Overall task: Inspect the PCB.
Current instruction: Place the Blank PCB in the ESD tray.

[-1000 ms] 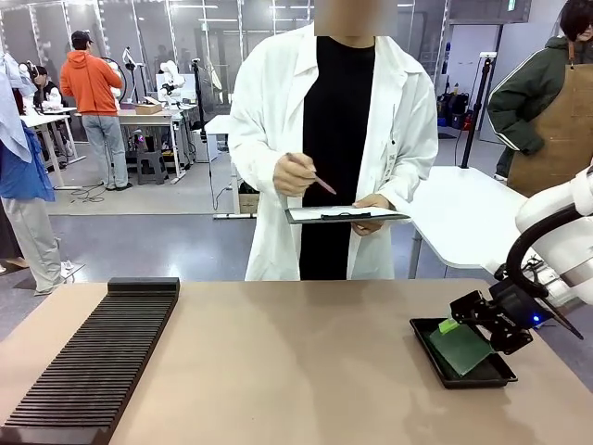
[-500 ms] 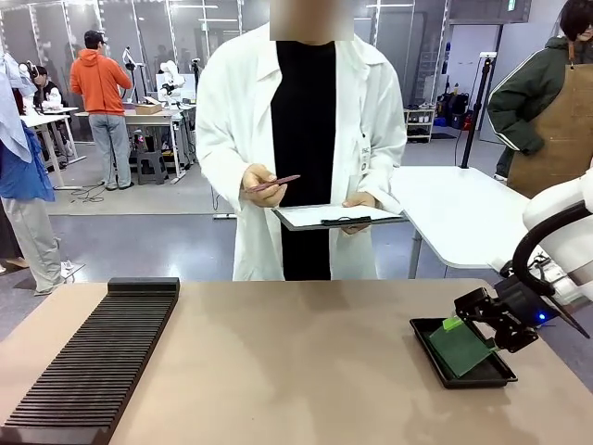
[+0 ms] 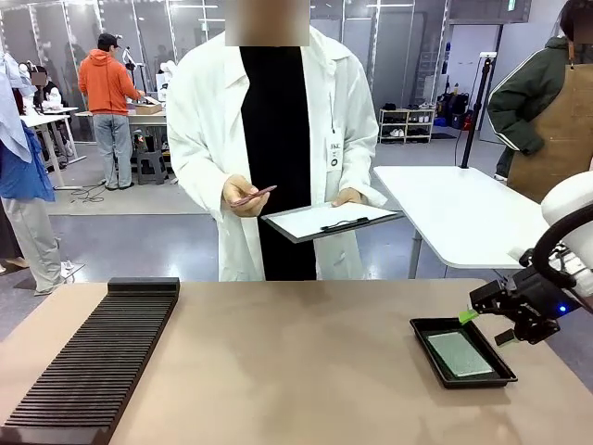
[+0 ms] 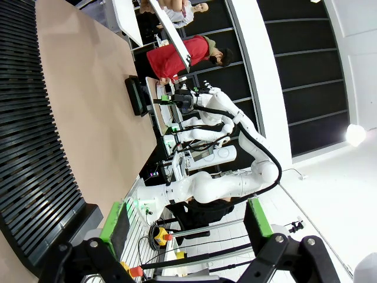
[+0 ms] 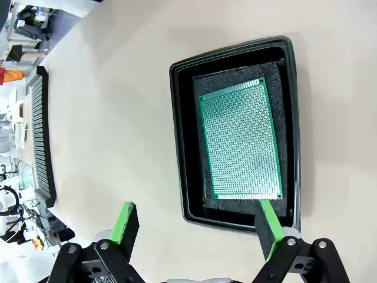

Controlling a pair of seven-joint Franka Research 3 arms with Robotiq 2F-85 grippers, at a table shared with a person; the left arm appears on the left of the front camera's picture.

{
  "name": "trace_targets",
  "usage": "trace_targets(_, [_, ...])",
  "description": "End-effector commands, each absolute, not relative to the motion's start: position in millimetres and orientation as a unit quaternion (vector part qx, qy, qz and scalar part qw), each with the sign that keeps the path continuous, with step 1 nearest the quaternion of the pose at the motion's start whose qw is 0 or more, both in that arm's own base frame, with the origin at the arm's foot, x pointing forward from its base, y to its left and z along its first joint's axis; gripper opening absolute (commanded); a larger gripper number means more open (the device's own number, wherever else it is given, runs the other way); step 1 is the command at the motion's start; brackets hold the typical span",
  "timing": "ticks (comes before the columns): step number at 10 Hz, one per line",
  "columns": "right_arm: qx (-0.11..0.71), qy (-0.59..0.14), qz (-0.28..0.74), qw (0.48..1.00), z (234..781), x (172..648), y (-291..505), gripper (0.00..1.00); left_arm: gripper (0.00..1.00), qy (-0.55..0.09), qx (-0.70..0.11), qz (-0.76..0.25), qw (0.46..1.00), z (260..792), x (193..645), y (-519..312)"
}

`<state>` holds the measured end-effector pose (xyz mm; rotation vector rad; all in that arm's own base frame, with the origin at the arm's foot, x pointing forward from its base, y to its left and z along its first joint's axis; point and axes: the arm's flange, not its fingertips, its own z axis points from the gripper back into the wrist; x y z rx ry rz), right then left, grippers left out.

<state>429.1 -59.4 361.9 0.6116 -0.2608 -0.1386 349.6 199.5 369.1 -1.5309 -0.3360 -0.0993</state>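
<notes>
Lying flat in the shallow black tray [image 5: 182, 147], grid face up: the PCB [image 5: 240, 141]. Tray sitting on the tan table [image 3: 296, 352], near the right edge and close to the robot's side.

Hanging just above the right side of the tray: the right gripper [image 3: 488, 322]. Spread wide, green pads far apart, nothing between them. Not touching the PCB. From the right wrist view, one green fingertip [image 5: 125, 219] over bare table beside the tray, the other over the tray's near rim.

Left gripper [image 4: 185, 219] also spread wide, holding nothing, touching nothing. Under it, at the table's left edge, a long black ribbed rack [image 3: 97, 357].

At the far side of the table, a person in a white coat [image 3: 199, 120]. One hand [image 3: 239, 195] holding a pen, the other [image 3: 347, 197] holding a white clipboard [image 3: 326, 221]. Clipboard tilted, well apart from the tray.
</notes>
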Motion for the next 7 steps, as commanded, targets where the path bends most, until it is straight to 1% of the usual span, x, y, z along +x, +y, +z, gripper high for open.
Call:
trace_targets(1, [0.296,-0.127,-0.084,0.943,366.4,423.5,-60.3,1.0,1.0,-0.15,-0.688,-0.044,0.709,372.5,351.7,200.8])
trace_targets(2, [0.3,-0.128,-0.068,0.943,361.9,429.1,-59.4,1.0,1.0,-0.15,-0.688,-0.044,0.709,372.5,351.7,200.8])
trace_targets(7, [0.3,-0.128,-0.068,0.943,361.9,429.1,-59.4,1.0,1.0,-0.15,-0.688,-0.044,0.709,372.5,351.7,200.8])
